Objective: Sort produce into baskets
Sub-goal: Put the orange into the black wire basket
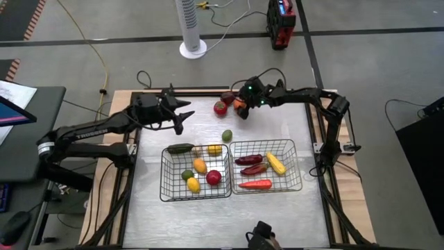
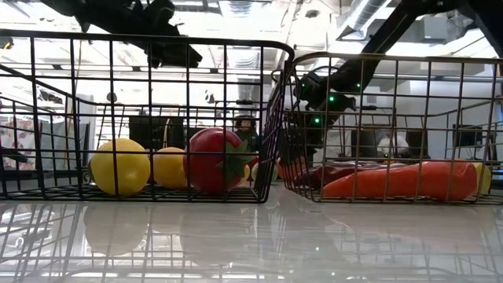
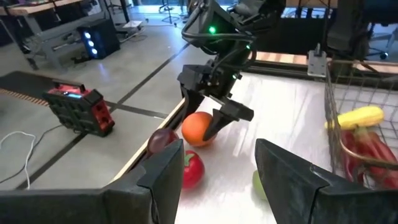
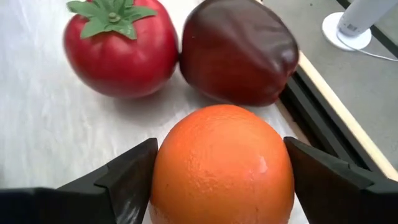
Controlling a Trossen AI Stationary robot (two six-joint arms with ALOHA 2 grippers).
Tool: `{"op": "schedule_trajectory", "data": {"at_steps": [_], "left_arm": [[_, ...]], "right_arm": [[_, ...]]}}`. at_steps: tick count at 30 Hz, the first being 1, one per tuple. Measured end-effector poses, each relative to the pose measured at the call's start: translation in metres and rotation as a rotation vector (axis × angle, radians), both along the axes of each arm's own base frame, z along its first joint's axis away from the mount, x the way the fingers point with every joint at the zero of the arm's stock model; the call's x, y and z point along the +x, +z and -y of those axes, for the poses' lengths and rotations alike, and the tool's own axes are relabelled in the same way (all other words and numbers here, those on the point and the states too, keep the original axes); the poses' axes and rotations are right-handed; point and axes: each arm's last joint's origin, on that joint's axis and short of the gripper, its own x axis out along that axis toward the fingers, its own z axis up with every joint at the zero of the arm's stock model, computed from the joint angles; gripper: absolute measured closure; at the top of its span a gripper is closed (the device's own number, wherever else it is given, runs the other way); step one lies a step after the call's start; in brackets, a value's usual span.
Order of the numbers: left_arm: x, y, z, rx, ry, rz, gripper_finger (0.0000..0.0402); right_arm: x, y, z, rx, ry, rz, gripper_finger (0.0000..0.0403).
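An orange (image 4: pixel 222 168) sits on the table by the far edge, with a red tomato (image 4: pixel 121 46) and a dark red-purple fruit (image 4: pixel 239 53) just past it. My right gripper (image 1: pixel 241 107) slants down over the orange, one finger on each side. A small green fruit (image 1: pixel 227 135) lies alone nearer the baskets. The left basket (image 1: pixel 166 173) holds round yellow, green and red produce. The right basket (image 1: pixel 297 167) holds long red, purple and yellow ones. My left gripper (image 1: pixel 182 114) hangs open above the table's far left, holding nothing. My right gripper has the orange between its two fingers, which lie against its opposite sides (image 4: pixel 163 177). The fingers come slanting down from the table's right side. The orange rests on the table beside the far rail.
The table's raised far rail (image 4: pixel 323 87) runs close behind the orange and the dark fruit. A long dark green piece (image 1: pixel 180 148) lies low down by the left basket's far side. A fan base (image 1: pixel 193 48) and a red device (image 1: pixel 281 24) stand on the floor beyond.
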Motion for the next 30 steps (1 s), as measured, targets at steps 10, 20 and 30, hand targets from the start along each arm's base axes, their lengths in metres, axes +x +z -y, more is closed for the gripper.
{"op": "schedule_trajectory", "data": {"at_steps": [10,20,30], "left_arm": [[-0.016,0.012,0.008,0.038,-0.001,0.023,0.0214],[-0.016,0.006,0.006,0.052,0.044,-0.043,0.0214],[-0.016,0.006,0.006,0.062,0.047,-0.048,0.0214]], "right_arm": [[0.002,0.012,-0.017,0.014,0.042,-0.021,0.0055],[0.004,0.078,-0.064,-0.029,0.136,0.104,0.0054],[0.034,0.13,-0.161,-0.066,0.483,0.409,0.0052]]}}
